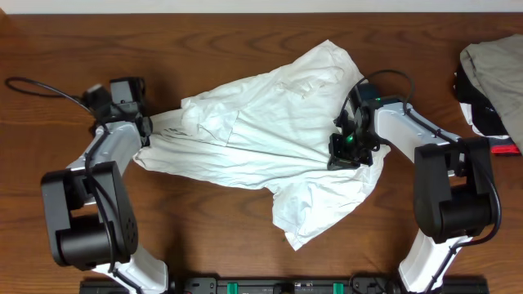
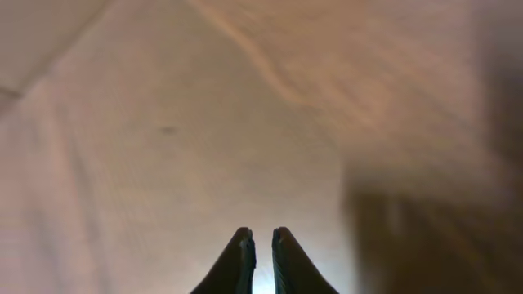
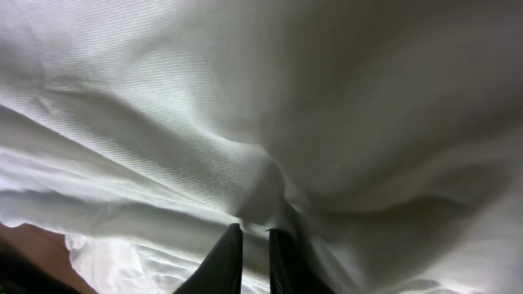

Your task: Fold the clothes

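The white T-shirt [image 1: 270, 139] lies crumpled across the middle of the wooden table, pulled into a wide band between my two grippers. Only faint black marks show near its left end; the lettering is hidden. My left gripper [image 1: 145, 135] is at the shirt's left tip. In the left wrist view its jaws [image 2: 261, 237] are nearly together over brown table that fills most of the frame. My right gripper [image 1: 343, 155] sits on the shirt's right part. In the right wrist view its jaws [image 3: 255, 233] pinch a fold of white cloth [image 3: 245, 98].
A heap of beige-grey, black and red garments [image 1: 494, 73] lies at the far right edge. A black cable [image 1: 41, 86] loops at the far left. Brown table [image 1: 245, 33] shows behind and in front of the shirt.
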Robot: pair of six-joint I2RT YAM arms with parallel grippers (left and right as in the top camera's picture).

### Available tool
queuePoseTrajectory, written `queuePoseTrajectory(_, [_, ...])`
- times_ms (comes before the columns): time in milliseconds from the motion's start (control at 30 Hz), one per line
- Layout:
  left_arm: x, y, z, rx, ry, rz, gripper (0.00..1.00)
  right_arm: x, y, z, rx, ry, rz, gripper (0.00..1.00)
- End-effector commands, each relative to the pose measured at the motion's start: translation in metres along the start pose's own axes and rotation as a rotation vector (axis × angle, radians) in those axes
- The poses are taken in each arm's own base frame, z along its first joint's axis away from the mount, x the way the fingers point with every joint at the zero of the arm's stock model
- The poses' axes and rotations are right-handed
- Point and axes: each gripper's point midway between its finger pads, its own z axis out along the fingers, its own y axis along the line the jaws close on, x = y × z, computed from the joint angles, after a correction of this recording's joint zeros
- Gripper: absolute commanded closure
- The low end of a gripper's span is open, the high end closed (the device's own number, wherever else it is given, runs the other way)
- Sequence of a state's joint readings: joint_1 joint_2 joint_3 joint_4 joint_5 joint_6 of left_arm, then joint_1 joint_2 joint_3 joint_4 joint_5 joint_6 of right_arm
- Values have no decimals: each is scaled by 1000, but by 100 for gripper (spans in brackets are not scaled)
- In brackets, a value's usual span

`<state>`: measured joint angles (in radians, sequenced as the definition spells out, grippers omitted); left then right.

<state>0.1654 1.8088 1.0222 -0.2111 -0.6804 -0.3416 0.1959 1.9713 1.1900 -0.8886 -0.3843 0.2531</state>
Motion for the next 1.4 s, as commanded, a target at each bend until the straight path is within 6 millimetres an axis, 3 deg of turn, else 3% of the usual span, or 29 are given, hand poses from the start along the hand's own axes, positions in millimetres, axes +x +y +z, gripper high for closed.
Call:
queuePoseTrajectory(0, [-7, 23, -6, -92, -25, 29, 83, 6, -50, 15, 209, 25, 56, 85])
queuePoseTrajectory(67, [-11, 26, -15, -82, -33, 29, 67, 6, -49, 15, 208, 21, 55, 85])
queuePoseTrajectory(200, [-23, 15, -44, 42, -58, -10, 66, 5, -49, 16, 203, 19, 54, 84])
queuePoseTrajectory(367, [-17, -44, -106, 522, 50, -86, 67, 3, -48, 16, 201, 13, 52, 83])
queuePoseTrajectory(433, [-3, -73, -137, 746, 140, -65, 76, 3, -48, 16, 201, 13, 51, 83])
queuePoseTrajectory(500, [12, -85, -149, 818, 200, -30, 81, 3, -48, 16, 201, 13, 51, 83])
queuePoseTrajectory(667, [54, -103, -143, 790, 312, 79, 90, 3, -48, 16, 200, 12, 51, 83])
queuePoseTrajectory(900, [105, -115, -108, 689, 459, 155, 94, 4, -48, 16, 201, 16, 48, 84])
queuePoseTrajectory(1033, [113, -99, -90, 570, 484, 137, 94, 5, -48, 16, 203, 21, 46, 84])
queuePoseTrajectory(1367, [105, -67, -65, 430, 456, 146, 94, 5, -48, 16, 203, 22, 35, 84])
